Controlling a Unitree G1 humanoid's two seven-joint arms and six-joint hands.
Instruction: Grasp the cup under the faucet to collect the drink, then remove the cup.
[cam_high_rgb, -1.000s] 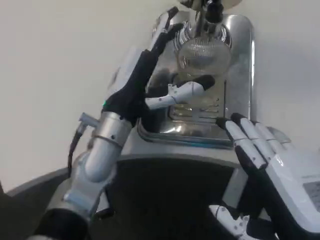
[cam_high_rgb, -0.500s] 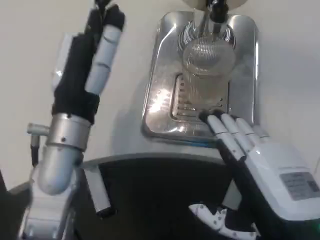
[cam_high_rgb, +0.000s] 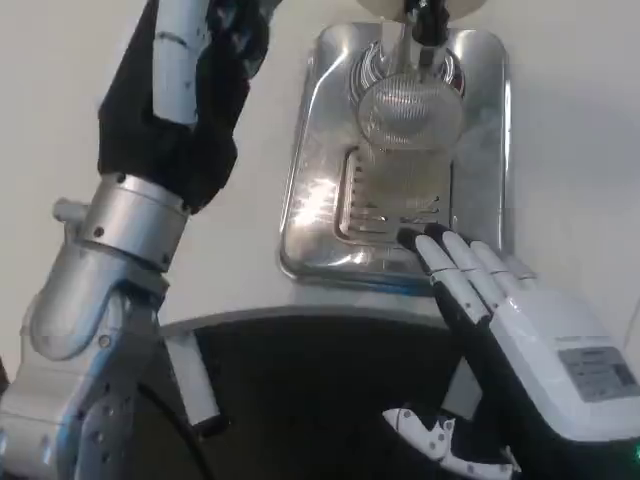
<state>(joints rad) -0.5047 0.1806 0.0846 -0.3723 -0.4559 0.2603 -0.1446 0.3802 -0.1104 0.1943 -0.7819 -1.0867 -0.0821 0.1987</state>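
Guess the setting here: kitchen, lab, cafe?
Likely a drink-dispenser test bench: a clear cup sits under a faucet on a steel drip tray, all on a white table.

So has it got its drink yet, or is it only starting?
Only starting, it seems. The clear cup already stands on the steel tray beneath the faucet; whether any drink is in it I cannot tell. Right now the right hand hovers near the cup, fingertips at the tray's near edge, not holding it. The left hand is raised off to the side. Left to do: grasp, fill, remove.
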